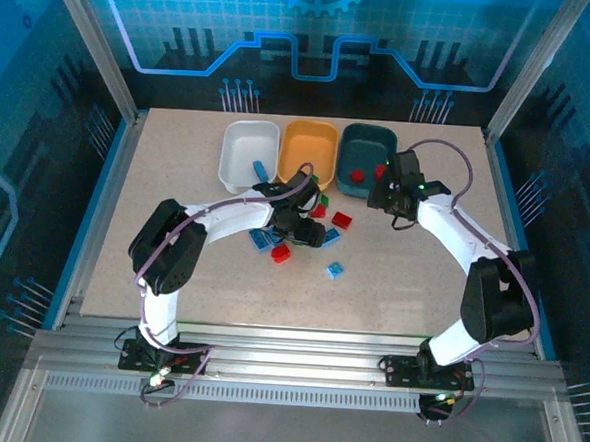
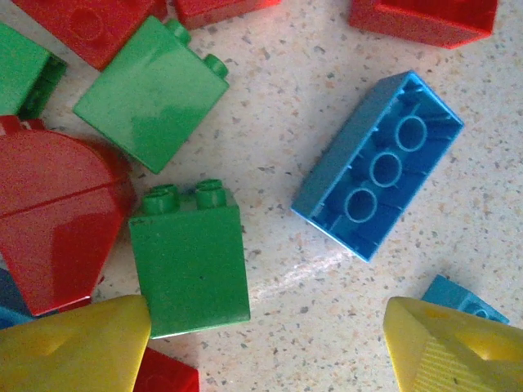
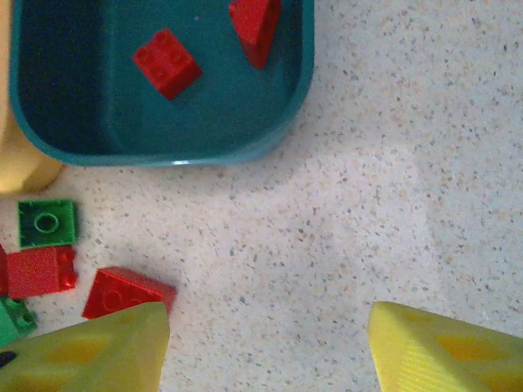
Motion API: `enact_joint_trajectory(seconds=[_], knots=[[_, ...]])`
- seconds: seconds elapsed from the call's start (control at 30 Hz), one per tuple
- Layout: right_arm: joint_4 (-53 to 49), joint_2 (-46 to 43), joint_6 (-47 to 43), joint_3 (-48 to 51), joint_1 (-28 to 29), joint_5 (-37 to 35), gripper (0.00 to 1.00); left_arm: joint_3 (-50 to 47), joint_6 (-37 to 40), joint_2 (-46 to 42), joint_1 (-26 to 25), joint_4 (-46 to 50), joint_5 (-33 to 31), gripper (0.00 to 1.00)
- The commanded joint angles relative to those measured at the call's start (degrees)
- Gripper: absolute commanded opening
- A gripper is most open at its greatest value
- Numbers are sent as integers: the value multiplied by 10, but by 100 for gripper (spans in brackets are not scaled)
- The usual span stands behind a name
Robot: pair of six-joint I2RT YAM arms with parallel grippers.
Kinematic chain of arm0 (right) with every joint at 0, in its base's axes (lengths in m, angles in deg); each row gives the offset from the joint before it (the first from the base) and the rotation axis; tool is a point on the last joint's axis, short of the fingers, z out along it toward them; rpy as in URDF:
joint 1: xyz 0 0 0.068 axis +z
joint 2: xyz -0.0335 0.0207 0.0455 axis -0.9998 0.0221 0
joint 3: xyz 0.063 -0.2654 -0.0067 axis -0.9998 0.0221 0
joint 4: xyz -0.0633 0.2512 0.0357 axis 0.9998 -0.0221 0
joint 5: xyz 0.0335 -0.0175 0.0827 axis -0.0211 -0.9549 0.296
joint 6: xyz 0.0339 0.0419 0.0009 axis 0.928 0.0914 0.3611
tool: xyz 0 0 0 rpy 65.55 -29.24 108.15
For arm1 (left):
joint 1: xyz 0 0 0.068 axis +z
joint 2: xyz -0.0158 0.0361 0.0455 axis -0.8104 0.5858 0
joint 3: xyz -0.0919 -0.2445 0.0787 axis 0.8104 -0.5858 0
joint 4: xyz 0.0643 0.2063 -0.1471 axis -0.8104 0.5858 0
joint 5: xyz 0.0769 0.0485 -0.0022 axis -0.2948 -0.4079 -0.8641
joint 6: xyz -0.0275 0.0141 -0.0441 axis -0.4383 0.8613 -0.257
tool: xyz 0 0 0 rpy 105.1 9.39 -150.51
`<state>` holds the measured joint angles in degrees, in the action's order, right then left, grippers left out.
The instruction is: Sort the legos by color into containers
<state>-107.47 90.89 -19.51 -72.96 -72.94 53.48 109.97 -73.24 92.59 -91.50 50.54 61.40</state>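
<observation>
Left hand (image 2: 268, 331) stood wide, empty, over green brick (image 2: 189, 260): pick step; next called for centring, closing. Right hand (image 3: 270, 327) wide, empty, near teal tray (image 3: 163, 151).

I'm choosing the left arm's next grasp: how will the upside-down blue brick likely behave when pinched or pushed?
The blue brick looks like rigid moulded plastic, so probably stiff. Its open underside shows hollow tubes, so likely light. Lying flat on the table, it should slide rather than roll or tip, though its glossy walls may slip.
</observation>
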Motion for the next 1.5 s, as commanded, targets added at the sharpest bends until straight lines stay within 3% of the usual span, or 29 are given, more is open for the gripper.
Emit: enact_joint_trajectory(seconds=[0.0, 0.33, 0.87, 1.2, 1.47], knots=[[3, -31, -2, 19, -1, 0, 67, 15, -10, 27, -2, 25, -16, 78], [7, -57, 3, 54, -5, -3, 68, 49, 0, 47, -3, 41, -23, 76], [1, -102, 3, 84, -15, 15, 67, 69, 11, 91, -5, 62, -65, 52], [0, -130, -3, 98, -26, 26, 68, 68, 21, 88, -18, 78, -84, 58], [11, -147, -2, 120, -27, 43, 67, 80, 20, 96, -31, 88, -97, 46]])
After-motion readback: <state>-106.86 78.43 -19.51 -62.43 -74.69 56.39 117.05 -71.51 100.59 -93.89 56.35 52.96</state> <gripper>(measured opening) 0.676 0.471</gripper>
